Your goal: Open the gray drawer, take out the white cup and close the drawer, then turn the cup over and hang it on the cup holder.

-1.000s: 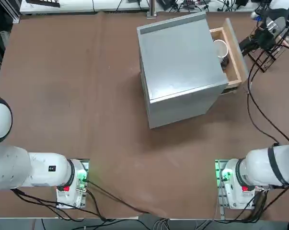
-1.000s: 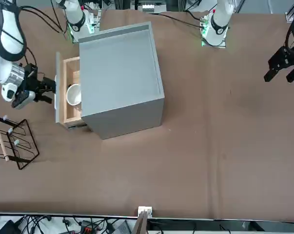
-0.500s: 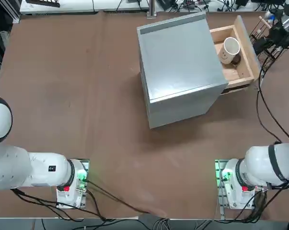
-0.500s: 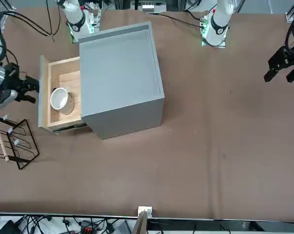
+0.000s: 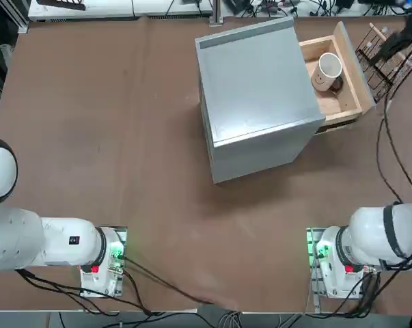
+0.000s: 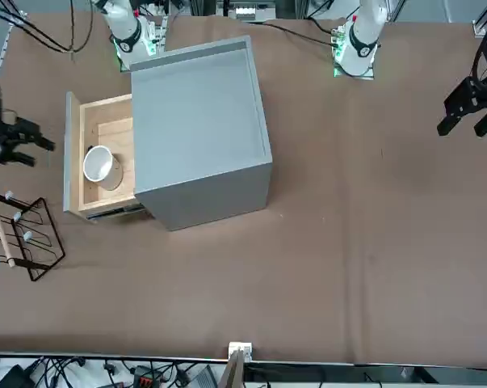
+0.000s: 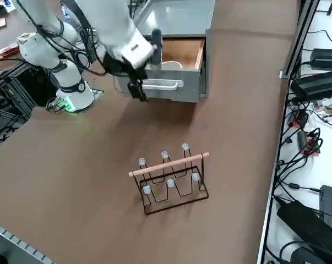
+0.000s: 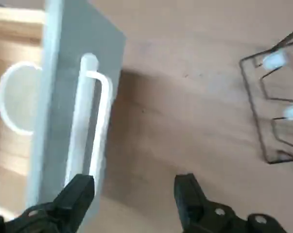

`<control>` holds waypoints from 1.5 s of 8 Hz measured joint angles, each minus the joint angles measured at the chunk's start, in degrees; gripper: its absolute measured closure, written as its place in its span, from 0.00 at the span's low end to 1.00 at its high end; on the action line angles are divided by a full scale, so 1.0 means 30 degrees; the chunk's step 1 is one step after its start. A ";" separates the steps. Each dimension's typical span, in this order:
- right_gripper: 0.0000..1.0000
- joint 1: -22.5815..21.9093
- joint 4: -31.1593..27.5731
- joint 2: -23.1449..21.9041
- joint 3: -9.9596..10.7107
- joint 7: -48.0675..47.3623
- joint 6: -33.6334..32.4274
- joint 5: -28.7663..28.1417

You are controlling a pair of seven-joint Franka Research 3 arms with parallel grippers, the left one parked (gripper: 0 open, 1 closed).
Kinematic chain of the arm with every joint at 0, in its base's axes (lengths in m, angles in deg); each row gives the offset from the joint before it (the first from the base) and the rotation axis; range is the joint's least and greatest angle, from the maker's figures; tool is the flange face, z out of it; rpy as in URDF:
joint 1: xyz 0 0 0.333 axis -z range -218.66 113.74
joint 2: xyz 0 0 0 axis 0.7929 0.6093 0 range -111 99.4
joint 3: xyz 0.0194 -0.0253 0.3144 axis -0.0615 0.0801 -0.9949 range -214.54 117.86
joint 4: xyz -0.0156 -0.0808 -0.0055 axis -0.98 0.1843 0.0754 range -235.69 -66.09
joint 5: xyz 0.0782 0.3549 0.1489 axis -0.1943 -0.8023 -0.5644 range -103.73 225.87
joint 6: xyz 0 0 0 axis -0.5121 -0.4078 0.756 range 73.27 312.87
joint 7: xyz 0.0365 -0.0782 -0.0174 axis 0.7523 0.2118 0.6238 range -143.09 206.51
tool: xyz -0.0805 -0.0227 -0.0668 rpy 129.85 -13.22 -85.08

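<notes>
Now white cup [image 5: 328,67] upright in gray drawer [image 5: 352,78], mouth up; claw [image 6: 35,149] open beside.

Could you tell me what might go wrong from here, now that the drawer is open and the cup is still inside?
1. The white cup stands upright in the drawer, so a grasp from above could tip it over.
2. The open right gripper hangs just outside the drawer handle; moving in, it could clip the handle or the drawer front.
3. The cup holder stands close by, so a wide swing could knock it.
</notes>
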 joint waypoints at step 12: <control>0.07 -0.9756 -0.1931 -0.0195 -0.1180 -0.7113 0.1860 0.4751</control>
